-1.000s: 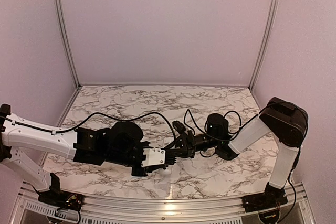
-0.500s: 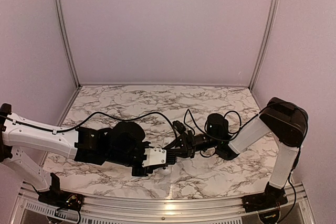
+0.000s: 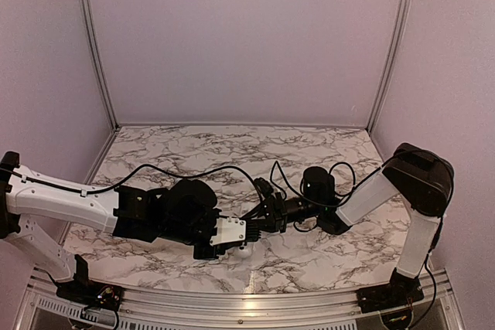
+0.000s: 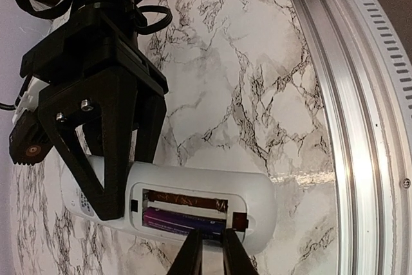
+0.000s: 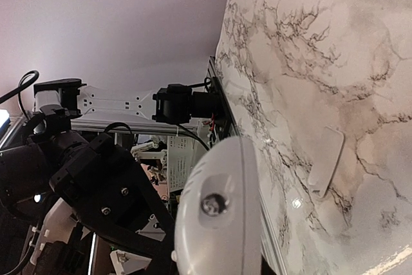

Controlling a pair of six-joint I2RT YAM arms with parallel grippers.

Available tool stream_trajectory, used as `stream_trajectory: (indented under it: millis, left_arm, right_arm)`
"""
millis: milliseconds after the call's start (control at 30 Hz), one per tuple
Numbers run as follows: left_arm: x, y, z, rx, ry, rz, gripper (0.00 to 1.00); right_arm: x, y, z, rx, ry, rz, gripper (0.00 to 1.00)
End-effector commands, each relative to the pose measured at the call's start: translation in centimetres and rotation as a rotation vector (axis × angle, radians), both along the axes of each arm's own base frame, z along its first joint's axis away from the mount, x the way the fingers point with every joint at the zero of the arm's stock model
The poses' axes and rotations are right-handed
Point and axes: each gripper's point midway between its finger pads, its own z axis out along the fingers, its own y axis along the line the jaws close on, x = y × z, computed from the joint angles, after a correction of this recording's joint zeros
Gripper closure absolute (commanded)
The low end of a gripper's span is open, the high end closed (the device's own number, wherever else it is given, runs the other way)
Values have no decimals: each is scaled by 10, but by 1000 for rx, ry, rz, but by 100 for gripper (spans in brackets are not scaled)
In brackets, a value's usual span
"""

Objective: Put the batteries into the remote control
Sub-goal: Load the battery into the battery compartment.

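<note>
Remote control (image 4: 254, 188): held lengthwise across the lower half of the left wrist view, with its plain back turned to the camera and the battery bay uncovered. In the top view only a small white part is seen, at lower centre between the two wrists.
Right gripper (image 4: 127, 185): clamped across the remote control's end at the lower left of the left wrist view. One black finger is laid over the back beside the bay and the other is passed behind the body.
Left gripper (image 4: 207, 239): seen at the bottom centre of its own view, its fingers set almost together with only a narrow slit between them. Nothing is seen held, and the tips are placed at the near edge of the bay, by the lower cell.
Batteries (image 4: 187, 199): both laid side by side inside the bay, along its length. The upper one looks dark brownish and the lower one purplish.
Lens end (image 5: 214, 204): the rounded white end of the handset, with a small dark lens, is shown at the lower centre of the right wrist view.
Flat white piece (image 5: 325, 159): laid flat at the right of the right wrist view, well apart from the handset.
Surface (image 4: 257, 62): marbled white and grey. Whether the handset is touching it cannot be told.
Rail (image 4: 360, 107): an aluminium edge is seen down the right side of the left wrist view.
Left arm (image 3: 62, 199): extended in from the left edge of the top view.
Right arm (image 3: 410, 191): bent in from the right edge.
</note>
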Motion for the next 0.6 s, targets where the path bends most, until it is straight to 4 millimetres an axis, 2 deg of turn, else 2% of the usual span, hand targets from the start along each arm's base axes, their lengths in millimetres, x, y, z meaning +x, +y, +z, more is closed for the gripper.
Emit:
stream_trajectory:
  millis: [0, 567]
  left_arm:
    - [11, 1, -9, 57, 6, 42, 87]
    - [9, 18, -45, 241, 97, 60, 90]
  right_arm:
    - [-8, 7, 31, 73, -73, 54, 100]
    - [-8, 8, 39, 79, -91, 56, 100]
